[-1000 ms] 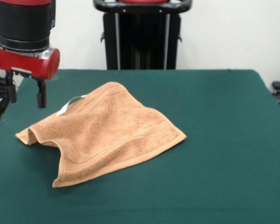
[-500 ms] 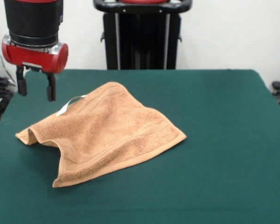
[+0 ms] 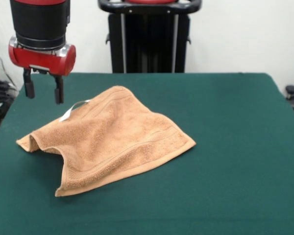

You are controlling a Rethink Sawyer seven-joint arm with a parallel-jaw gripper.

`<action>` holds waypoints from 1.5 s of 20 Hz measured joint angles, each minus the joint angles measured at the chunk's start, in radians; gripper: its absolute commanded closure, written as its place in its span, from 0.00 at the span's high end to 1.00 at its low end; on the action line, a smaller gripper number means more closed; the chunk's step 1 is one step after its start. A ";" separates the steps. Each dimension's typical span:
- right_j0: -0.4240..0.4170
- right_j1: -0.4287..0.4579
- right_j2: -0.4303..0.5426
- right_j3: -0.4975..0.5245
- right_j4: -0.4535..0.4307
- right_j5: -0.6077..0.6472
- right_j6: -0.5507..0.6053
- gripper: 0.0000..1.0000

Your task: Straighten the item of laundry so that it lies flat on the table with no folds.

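Claw (image 3: pixel 43 91) open, empty, seemingly above table (image 3: pixel 235 147), near towel (image 3: pixel 108 139)

towel (image 3: pixel 108 137): orange-tan, rumpled on green desk (image 3: pixel 235 147), left corner folded under, white loop at far edge
gripper (image 3: pixel 43 91): jaws apart, empty, hanging above desk's left far part, just left of loop

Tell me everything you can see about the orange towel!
The towel is orange-tan, fuzzy terry cloth, roughly square, with woven band stripes near its edges and a small white loop at its far left side. It lies on the green table, rumpled rather than flat: its middle humps up and the left corner curls into a fold. Only the table touches it; the end effector hangs open above the table, clear of the cloth.
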 measured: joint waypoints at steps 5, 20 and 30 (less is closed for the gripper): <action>-0.008 0.000 0.000 0.010 -0.002 0.000 0.000 1.00; -0.014 0.002 0.000 0.014 -0.009 0.000 0.000 1.00; -0.014 0.016 0.000 0.014 -0.012 -0.031 0.000 1.00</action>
